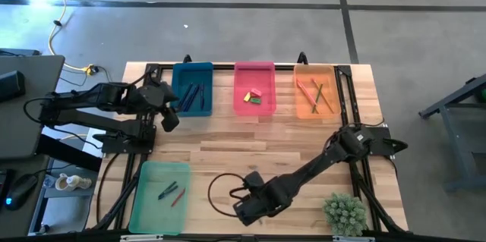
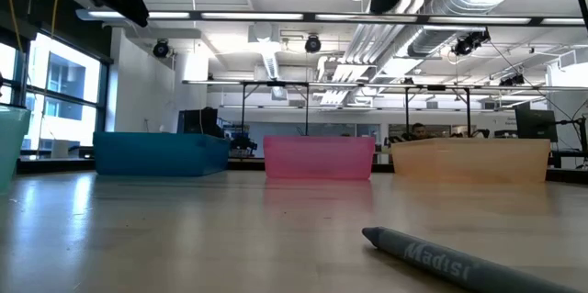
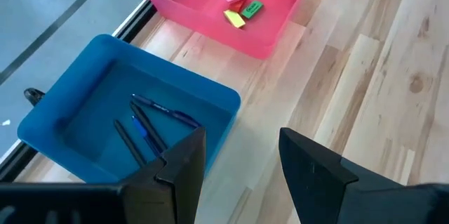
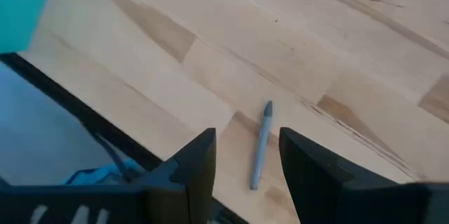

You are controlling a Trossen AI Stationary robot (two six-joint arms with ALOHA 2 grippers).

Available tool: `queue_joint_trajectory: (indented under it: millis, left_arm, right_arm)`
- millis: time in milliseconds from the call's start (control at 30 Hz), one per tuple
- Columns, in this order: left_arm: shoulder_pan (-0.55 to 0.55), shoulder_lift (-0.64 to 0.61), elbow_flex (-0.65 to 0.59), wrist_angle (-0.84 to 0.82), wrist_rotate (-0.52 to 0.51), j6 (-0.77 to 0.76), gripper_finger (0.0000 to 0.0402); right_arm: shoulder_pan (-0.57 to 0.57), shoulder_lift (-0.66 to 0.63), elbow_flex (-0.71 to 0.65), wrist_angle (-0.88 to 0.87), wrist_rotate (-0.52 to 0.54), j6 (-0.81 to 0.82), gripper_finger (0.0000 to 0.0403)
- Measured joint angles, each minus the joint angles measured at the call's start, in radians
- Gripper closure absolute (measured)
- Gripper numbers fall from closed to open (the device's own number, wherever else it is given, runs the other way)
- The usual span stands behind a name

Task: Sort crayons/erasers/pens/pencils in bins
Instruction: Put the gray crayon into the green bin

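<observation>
Grey tapered crayon (image 4: 260,147) lay on bare plank bench (image 4: 295,48) near its front edge, right tool (image 4: 245,155) released above it.

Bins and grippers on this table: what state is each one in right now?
Blue bin: holds pens.
Pink bin: holds four erasers.
Orange bin: holds pencils.
Green bin: holds crayons.
Grey crayon: lying loose on the table, unsorted.
Left gripper: open, empty, beside the blue bin.
Right gripper: open, empty, above the grey crayon.
</observation>
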Motion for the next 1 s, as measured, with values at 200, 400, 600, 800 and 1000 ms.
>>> queue_joint_trajectory:
  millis: [200, 400, 600, 800, 1000]
  left_arm:
    - [0.000, 0.029, 0.000, -0.001, 0.000, 0.000, 0.0232]
    - [0.000, 0.046, 0.000, -0.001, 0.000, 0.000, 0.0232]
    - [0.000, 0.046, 0.000, -0.001, 0.000, 0.000, 0.0232]
    - [0.000, 0.045, 0.000, -0.001, 0.000, 0.001, 0.0232]
    - [0.000, 0.045, 0.000, -0.001, 0.000, 0.034, 0.0232]
  right_arm:
    - [0.015, 0.072, 0.000, 0.032, -0.029, -0.025, 0.0254]
    - [0.025, 0.135, 0.000, 0.064, -0.069, -0.023, 0.0254]
    - [0.025, 0.169, 0.000, 0.063, -0.076, -0.001, 0.0254]
    - [0.024, 0.204, 0.000, 0.055, -0.094, 0.004, 0.0254]
    - [0.026, 0.218, 0.004, -0.002, -0.132, 0.074, 0.0261]
